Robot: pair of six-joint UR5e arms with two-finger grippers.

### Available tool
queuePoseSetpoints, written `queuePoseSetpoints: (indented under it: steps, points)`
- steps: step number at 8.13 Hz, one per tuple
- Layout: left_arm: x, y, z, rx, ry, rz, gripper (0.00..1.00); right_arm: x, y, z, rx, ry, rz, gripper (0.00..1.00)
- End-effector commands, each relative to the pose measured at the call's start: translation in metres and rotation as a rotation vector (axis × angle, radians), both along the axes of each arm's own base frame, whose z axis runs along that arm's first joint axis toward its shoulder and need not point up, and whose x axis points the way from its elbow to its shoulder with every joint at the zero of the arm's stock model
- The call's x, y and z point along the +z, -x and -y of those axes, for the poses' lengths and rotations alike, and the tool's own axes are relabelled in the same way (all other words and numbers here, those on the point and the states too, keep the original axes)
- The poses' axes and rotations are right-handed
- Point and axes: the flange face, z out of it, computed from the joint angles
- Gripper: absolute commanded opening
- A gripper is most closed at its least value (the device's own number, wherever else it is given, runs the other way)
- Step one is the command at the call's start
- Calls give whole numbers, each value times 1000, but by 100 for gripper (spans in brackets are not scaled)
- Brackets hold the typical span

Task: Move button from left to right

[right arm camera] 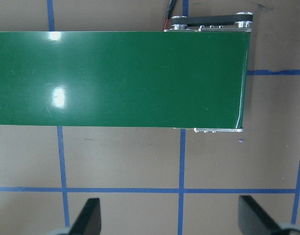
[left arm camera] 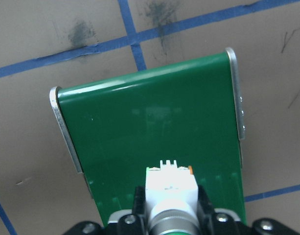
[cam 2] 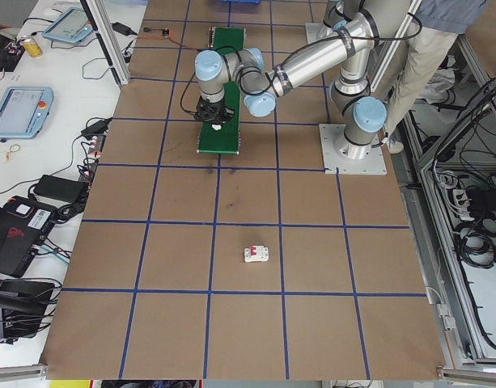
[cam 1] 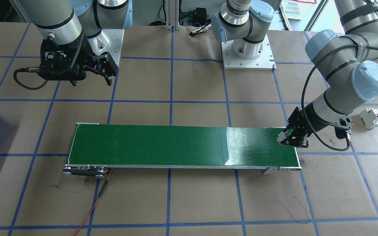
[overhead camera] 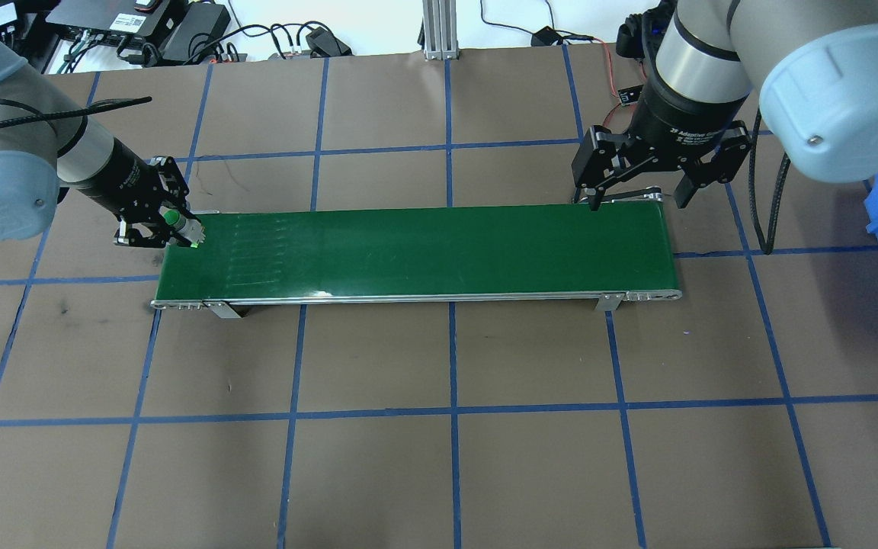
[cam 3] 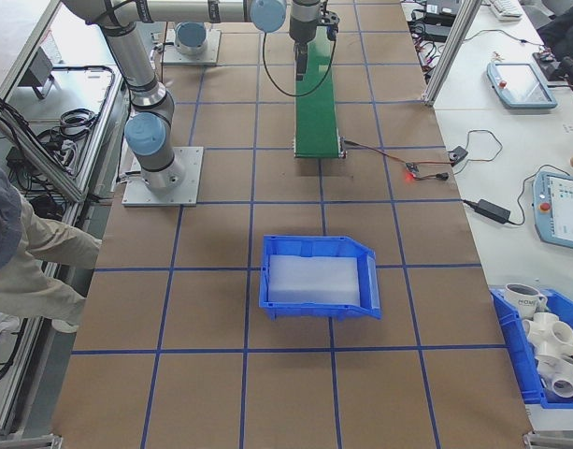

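While we are carrying: left gripper (overhead camera: 172, 229) is pinching the button (overhead camera: 177, 223) over the belt (overhead camera: 424, 252) (left end).
Waiting: right gripper (overhead camera: 637, 194) is hanging spread wide.
Remaining: crossing right.

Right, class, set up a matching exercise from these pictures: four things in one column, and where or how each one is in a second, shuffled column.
Things:
1. button
2. right gripper
3. circuit breaker
4. blue bin

Place or state:
A. open, over the far edge of the belt's end
B. on the table paper, away from the belt
C. clamped in the left gripper over the belt
D. on the table beyond the belt's right end

Pairs: 1-C, 2-A, 3-B, 4-D
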Motion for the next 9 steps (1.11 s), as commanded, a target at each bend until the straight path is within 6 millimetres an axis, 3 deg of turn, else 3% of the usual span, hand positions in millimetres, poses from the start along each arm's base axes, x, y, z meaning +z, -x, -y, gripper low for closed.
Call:
queuePoseSetpoints:
  steps: [1,7,8,9]
  points:
    - [-15,-3,6,-3,-1,9,9,0,0,0,0,-3,0,100]
    - [-38,-1,1,5,-46,-6,13,0,-1,-1,3,-3,0,100]
    - [-47,-2,-1,-5,-69,-1,37,0,0,0,2,-3,0,100]
    - [-55,-6,-3,-10,-94,40,39,0,0,0,2,-3,0,100]
